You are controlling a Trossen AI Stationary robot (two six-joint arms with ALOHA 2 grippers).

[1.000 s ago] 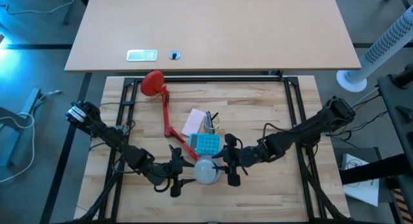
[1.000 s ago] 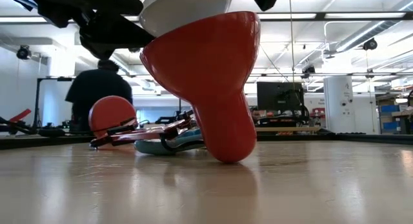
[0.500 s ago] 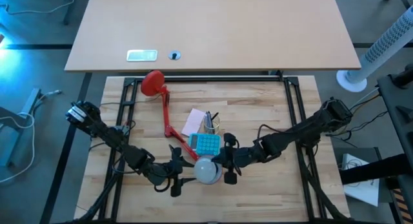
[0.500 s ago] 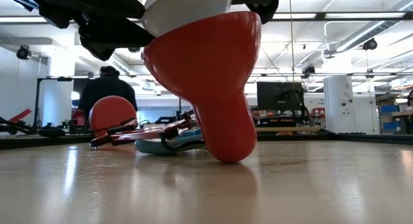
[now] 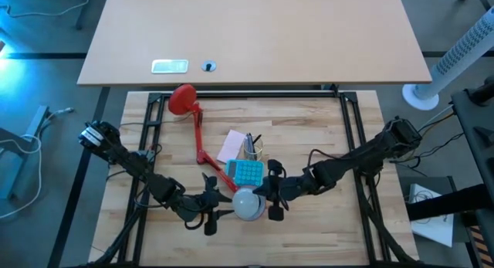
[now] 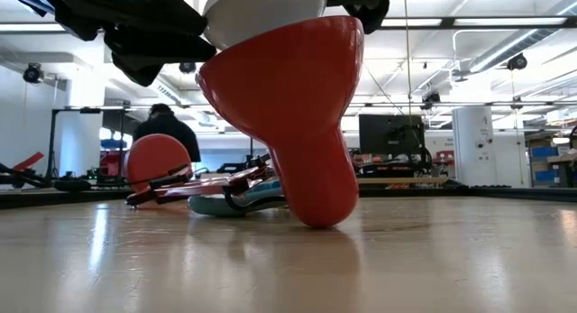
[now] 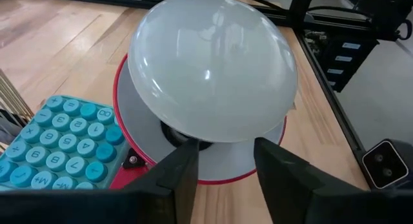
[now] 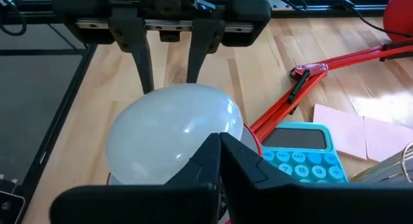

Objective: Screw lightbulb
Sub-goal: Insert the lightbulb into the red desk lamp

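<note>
The lightbulb (image 5: pixel 247 204) stands upright in the red lamp shade (image 6: pixel 288 105) (neck down) between both pincers; right pincer (image 5: pixel 272 198) shut beside its dome, left pincer (image 5: pixel 211 214) spread beside.

Red desk lamp (image 5: pixel 194 129) lying on the wooden table (image 5: pixel 309 129), blue calculator (image 5: pixel 246 172), pink notes (image 5: pixel 233 145), person (image 6: pixel 167 133) in the background.

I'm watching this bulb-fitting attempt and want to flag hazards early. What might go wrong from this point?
1. The white domed lightbulb sits tilted over the red lamp shade, so it may cross-thread or jam.
2. The left gripper is open beside the bulb's dome, and the right gripper looks shut beside the dome; the smooth bulb could slip.
3. The shade rests on its narrow end; pushing might tip it toward the blue calculator.
</note>
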